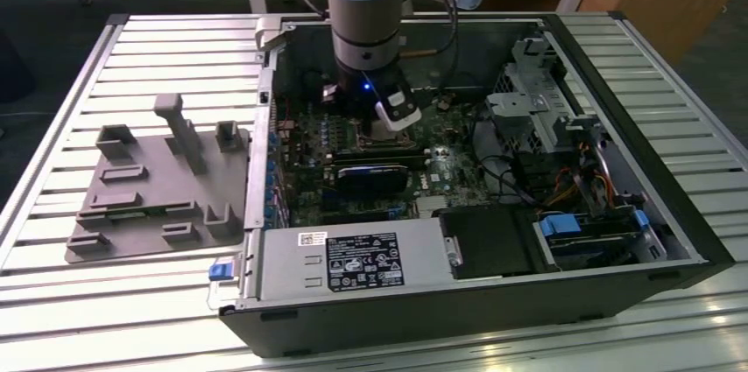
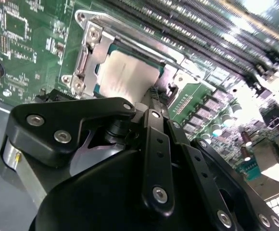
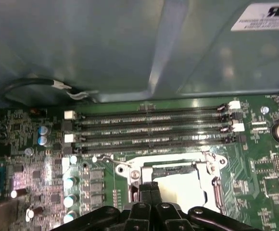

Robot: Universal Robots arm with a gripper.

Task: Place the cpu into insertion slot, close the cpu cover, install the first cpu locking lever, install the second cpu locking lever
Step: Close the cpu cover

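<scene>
The cpu [image 2: 127, 77] [image 3: 180, 190] lies flat in the insertion slot, its pale silver top showing in both wrist views. The silver cpu cover [image 2: 89, 48] [image 3: 211, 168] is down around it, framing it on the green board. A thin metal lever rod [image 3: 111, 160] sticks out beside the cover's corner. My gripper [image 2: 153, 91] [image 3: 149, 186] [image 1: 395, 120] is low over the socket, its two narrow black fingers pressed together at the cpu's edge with nothing between them. The slot's rim is mostly hidden under the cover and gripper.
Several long memory slots [image 3: 154, 127] run beside the socket, with the case wall [image 3: 130, 43] behind them. A black graphics card [image 1: 374, 175], power supply [image 1: 350, 263] and drive cage [image 1: 538, 101] crowd the case. A grey fixture [image 1: 152, 188] sits at the exterior view's left.
</scene>
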